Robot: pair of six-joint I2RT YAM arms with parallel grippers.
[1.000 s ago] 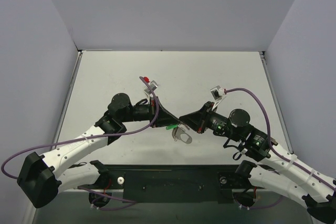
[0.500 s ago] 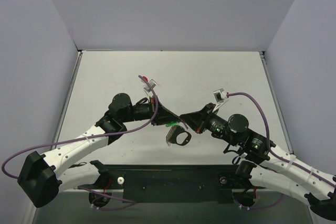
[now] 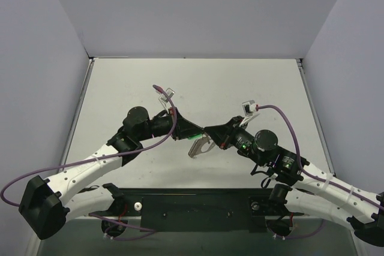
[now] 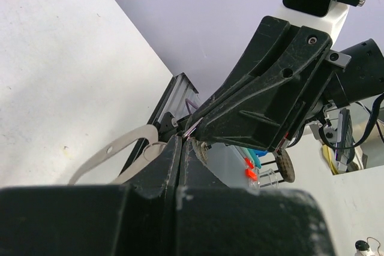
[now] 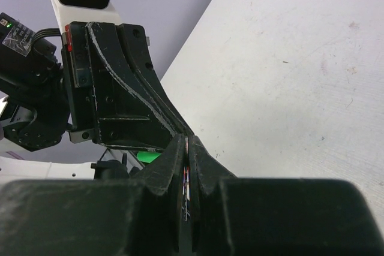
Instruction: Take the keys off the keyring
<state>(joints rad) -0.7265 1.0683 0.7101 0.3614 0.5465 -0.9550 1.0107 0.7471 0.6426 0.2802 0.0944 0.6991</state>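
My two grippers meet tip to tip above the middle of the table. The left gripper (image 3: 200,134) (image 4: 182,141) is shut. A thin round wire ring of the keyring (image 4: 153,147) sits right against its tip. Below hangs a pale flat metal piece with a small hole (image 4: 108,151), seen as a grey shape (image 3: 198,147) in the top view. The right gripper (image 3: 207,130) (image 5: 187,140) is shut on a thin flat sliver seen edge-on, apparently a key (image 5: 186,178). Each wrist view shows the other gripper's black fingers (image 4: 264,88) (image 5: 126,94) close in front.
The grey table (image 3: 198,88) is walled by pale panels at the back and sides. The arm bases and a black rail (image 3: 198,205) run along the near edge. Purple cables (image 3: 282,115) loop off both wrists.
The hanging metal piece has swung from below right of the tips up and to the left. The right gripper has edged toward the back of the table. The left wrist has rolled a little. Both stay shut.
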